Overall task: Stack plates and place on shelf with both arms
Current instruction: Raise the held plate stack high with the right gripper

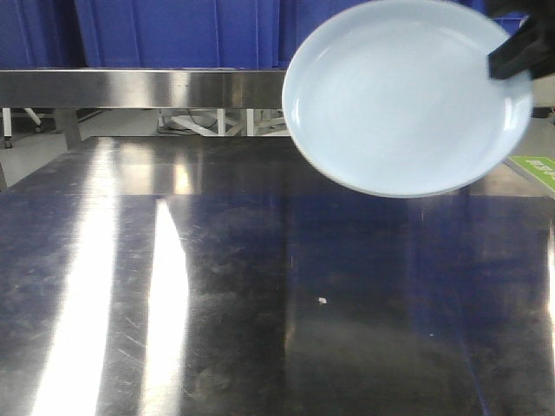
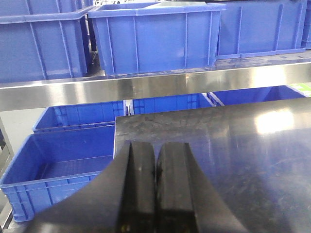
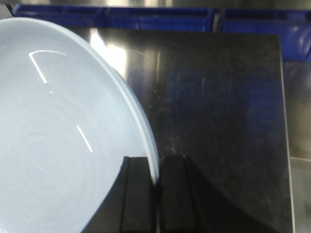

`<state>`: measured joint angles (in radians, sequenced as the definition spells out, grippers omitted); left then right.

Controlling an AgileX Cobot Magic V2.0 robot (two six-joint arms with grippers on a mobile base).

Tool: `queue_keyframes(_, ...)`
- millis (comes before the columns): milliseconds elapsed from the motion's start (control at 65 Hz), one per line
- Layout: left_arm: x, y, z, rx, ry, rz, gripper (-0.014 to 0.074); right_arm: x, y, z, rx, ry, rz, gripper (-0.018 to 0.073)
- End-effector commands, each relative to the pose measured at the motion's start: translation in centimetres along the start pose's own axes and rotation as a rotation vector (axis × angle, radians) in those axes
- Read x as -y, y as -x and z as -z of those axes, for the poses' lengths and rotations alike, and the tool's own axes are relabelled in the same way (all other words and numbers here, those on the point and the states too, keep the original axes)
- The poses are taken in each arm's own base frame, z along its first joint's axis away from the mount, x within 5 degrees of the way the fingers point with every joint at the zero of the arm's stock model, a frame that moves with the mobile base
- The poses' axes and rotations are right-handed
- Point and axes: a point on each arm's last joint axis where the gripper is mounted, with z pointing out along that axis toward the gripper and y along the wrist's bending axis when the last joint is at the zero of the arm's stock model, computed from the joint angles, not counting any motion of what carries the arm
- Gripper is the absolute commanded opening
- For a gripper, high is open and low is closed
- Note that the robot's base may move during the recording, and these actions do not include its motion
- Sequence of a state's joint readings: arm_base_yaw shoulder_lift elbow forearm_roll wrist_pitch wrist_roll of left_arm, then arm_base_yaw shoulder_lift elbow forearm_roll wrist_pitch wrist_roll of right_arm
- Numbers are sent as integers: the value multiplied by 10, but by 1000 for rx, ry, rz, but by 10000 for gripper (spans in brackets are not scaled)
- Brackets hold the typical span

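so the right gripper is clamped on the rim of the plate, one finger on each side of the edge. The plate hangs in the air over the far right of the tabletop, about level with the shelf rail and touching neither. Can't tell if it's one plate or two nested. The left gripper has its fingers pressed together on nothing, by the table's left edge. The plate is tipped up steeply, with its hollow face toward the near side and the pinch on its right rim. It's round, so no real long axis, only the diameter running left from the pinch. My take: an edge pinch on glossy ware is slippery, so level it gently, get the left gripper onto the free left rim, then go slow past the rail and the blue crates
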<state>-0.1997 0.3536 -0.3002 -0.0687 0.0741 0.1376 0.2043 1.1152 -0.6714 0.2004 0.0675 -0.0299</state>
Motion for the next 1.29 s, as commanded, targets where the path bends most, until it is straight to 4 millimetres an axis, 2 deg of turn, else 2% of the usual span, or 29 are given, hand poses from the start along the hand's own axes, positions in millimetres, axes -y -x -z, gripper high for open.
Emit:
queue_keyframes(0, -2, 17, 1, 111, 14, 14, 82, 0, 18, 32, 210, 7, 7, 48)
queue_keyframes(277, -2, 17, 1, 111, 14, 14, 82, 2, -1, 92, 374, 30, 18, 48)
queue_keyframes(523, -2, 17, 1, 111, 14, 14, 82, 2, -5, 127, 500, 51, 19, 48)
queue_keyframes(631, -2, 17, 1, 111, 14, 14, 82, 2, -5, 132, 520, 55, 19, 48)
queue_keyframes(1277, -2, 17, 1, 111, 14, 14, 82, 2, -5, 132, 518, 55, 19, 48)
